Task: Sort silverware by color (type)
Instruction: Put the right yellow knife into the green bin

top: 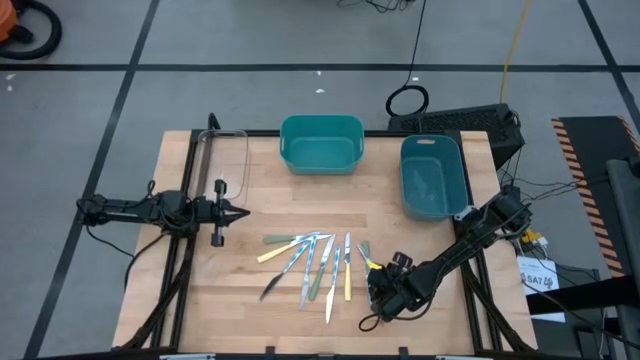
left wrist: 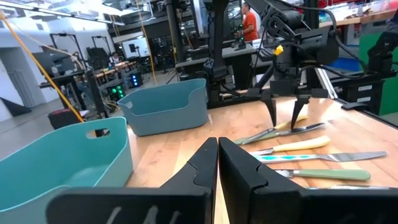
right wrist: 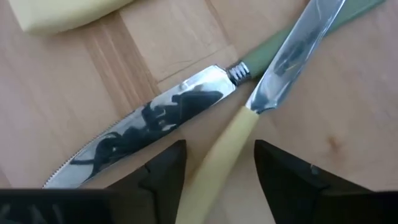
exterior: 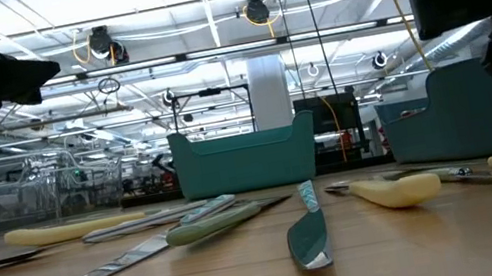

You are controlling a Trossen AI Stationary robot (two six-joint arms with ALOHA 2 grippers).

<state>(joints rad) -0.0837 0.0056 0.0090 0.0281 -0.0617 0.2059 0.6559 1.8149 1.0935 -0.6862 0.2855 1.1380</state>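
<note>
Between the released right end effector fingers lies a yellow-handled utensil.

You see a pale wooden worktop with matt, visible grain. The colour-handled silverware has glossy, mirror-bright metal blades, one serrated, and smooth matt handles. The two teal plastic bins look smooth and dull.

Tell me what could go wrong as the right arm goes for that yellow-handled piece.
The right end effector stands open astride a yellow handle that a green-handled knife lies against, so closing may pinch or drag a neighbour. The thin handle could also slip out.
</note>
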